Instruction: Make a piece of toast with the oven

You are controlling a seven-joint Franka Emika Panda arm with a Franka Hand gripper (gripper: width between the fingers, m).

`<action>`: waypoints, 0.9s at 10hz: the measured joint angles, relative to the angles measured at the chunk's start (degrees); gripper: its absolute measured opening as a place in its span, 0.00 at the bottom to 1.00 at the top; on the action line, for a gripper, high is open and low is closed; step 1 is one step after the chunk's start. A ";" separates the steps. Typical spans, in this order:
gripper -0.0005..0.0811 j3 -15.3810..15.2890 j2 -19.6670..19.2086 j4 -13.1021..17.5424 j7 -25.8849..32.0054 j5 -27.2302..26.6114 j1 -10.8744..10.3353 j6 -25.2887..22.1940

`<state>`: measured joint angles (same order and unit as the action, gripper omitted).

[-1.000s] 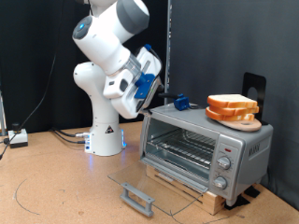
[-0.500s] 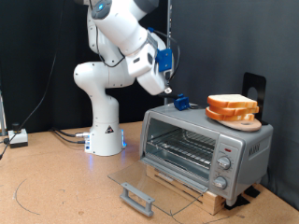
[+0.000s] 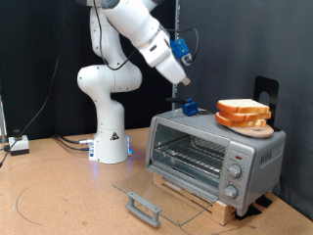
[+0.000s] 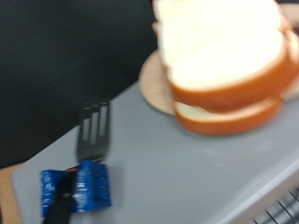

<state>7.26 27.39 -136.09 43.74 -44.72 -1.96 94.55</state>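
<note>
The silver oven (image 3: 210,152) stands at the exterior view's right with its glass door (image 3: 161,188) dropped open and its wire rack bare. Two slices of toast bread (image 3: 242,111) lie stacked on a round wooden plate (image 3: 256,126) on the oven's top; the wrist view shows the bread (image 4: 220,56) and the plate (image 4: 154,84) close up. A black fork with a blue handle (image 3: 189,106) lies on the oven's top left, and it also shows in the wrist view (image 4: 84,159). My gripper (image 3: 185,82) hangs above the fork, empty-looking and apart from it.
The oven sits on a wooden board (image 3: 196,201) on a brown table (image 3: 59,196). The door's grey handle (image 3: 144,208) juts toward the table's front. The robot base (image 3: 110,137) stands left of the oven. Cables (image 3: 68,142) lie at far left.
The arm has swung up and to the exterior view's right, carrying the gripper from just above the oven's left end to higher above its top.
</note>
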 joint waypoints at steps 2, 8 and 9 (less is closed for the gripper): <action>0.99 -0.81 3.79 -0.94 1.80 0.60 -0.29 -1.79; 0.99 -2.67 12.58 -6.57 12.82 2.45 -0.92 -1.88; 0.99 -3.10 15.27 -7.86 13.24 2.56 -0.89 -1.79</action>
<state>4.15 42.66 -143.96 56.98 -42.17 -2.86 92.76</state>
